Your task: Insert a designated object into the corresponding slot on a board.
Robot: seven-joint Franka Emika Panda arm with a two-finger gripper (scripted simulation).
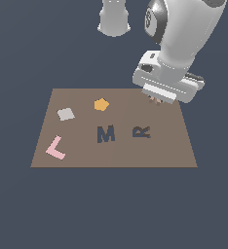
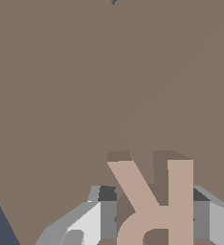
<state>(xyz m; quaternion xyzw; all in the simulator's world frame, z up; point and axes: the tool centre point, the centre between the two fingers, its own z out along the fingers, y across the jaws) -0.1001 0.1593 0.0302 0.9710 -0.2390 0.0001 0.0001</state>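
The tan R piece [image 2: 157, 201] sits between my two fingers [image 2: 106, 210], which press on its sides. My gripper [image 1: 156, 100] is shut on it and hangs low over the far right part of the brown board [image 1: 86, 158]. In the exterior view only a sliver of the piece [image 1: 156, 101] shows under the hand. The dark R-shaped slot [image 1: 142, 132] lies on the board nearer the camera than the gripper and a little to the exterior view's left. The wrist view shows mostly bare board [image 2: 85, 95] beyond the piece, and a small dark tip of a slot at the top edge.
A dark M-shaped recess [image 1: 105, 133] lies left of the R slot. An orange pentagon [image 1: 101, 104], a grey square [image 1: 66, 114] and a pink L piece [image 1: 55, 148] lie on the board's left half. Dark floor surrounds the board.
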